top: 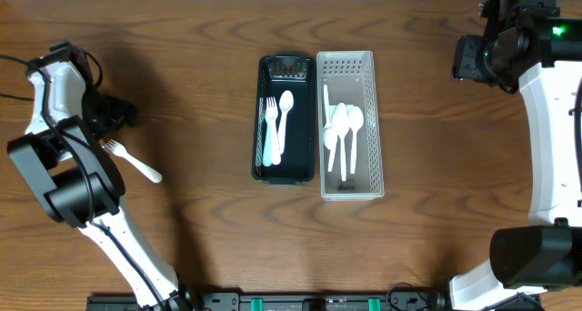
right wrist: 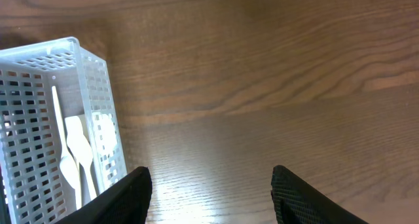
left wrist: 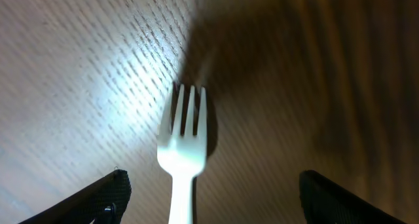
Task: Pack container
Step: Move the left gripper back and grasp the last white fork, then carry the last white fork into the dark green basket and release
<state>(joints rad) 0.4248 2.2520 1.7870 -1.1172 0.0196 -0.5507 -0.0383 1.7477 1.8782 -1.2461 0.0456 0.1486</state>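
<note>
Step in hand, as judged: pick-up of the one loose utensil.

- Left pincer (left wrist: 213,188): spread wide and empty, set low over the table (top: 200,56), with the fork tines seen between its fingers.
- Fork (top: 134,162): white, lying flat on the table at about 8 o'clock from the containers and well apart from them.
- Next move, estimated: the pincer is to be lowered and closed across the thin handle. The piece is light and flat, so a slip is likely.
- Dark tray (top: 258,120): one fork, one spoon and one pale teal utensil are counted. It is judged the destination for the loose fork.
- White basket (top: 371,93): touching the tray at its 3 o'clock. Three spoons and one slim piece, possibly a knife, are counted.
- Right pincer (right wrist: 213,191): partly open and empty, parked at 2 o'clock from the basket.

Totals: two containers, one loose fork.
</note>
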